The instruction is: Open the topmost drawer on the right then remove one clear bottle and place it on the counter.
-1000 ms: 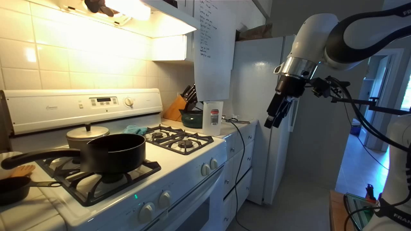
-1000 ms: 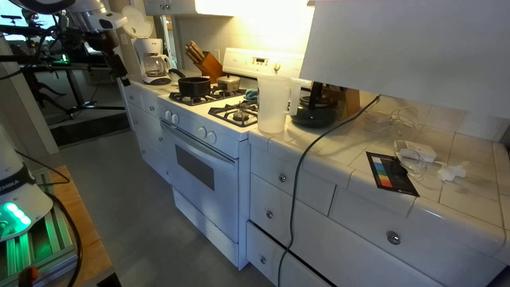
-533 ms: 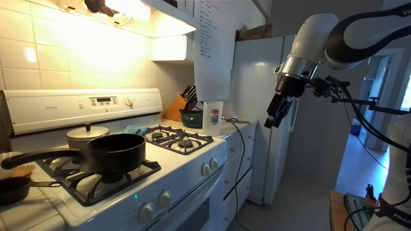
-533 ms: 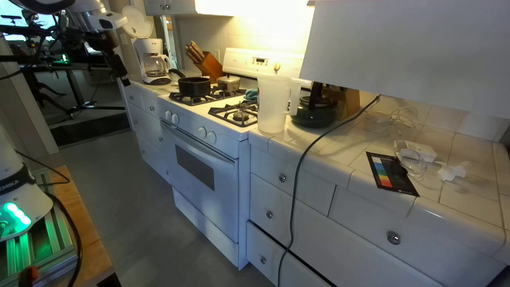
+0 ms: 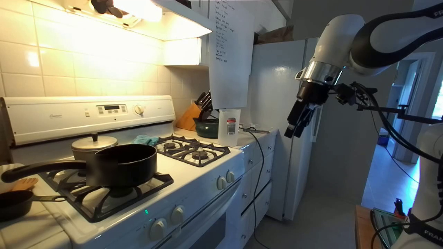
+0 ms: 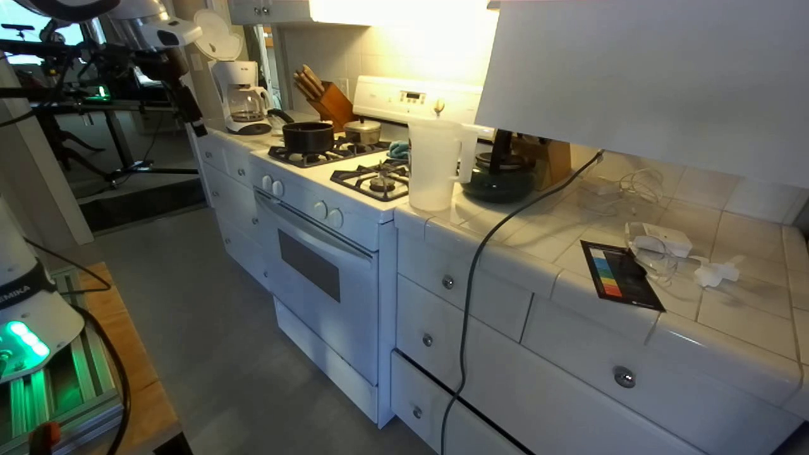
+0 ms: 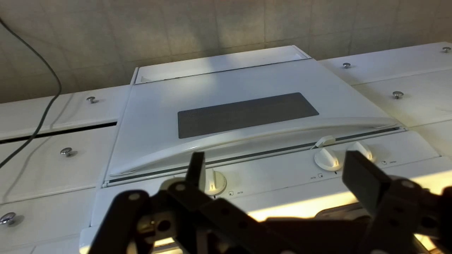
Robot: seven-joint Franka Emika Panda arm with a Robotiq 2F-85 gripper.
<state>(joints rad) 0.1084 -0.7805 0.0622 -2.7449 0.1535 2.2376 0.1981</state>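
Currently | gripper (image 7: 276,167) wide | 3 o'clock from stove (image 6: 328,253): topmost drawer (image 6: 450,270) closed beneath tiled counter (image 6: 537,243), frosted pitcher (image 6: 433,167) atop

I see a black saucepan (image 5: 136,169) on the white stove (image 6: 328,322), a lidded pot (image 5: 93,142) behind it and a blue cloth (image 5: 145,139) near both. A coffee maker (image 6: 235,74) stands near a knife block (image 6: 334,106). The small white scrap (image 6: 717,272) near the colour card (image 6: 622,278) may be tissue; I can't tell from here.
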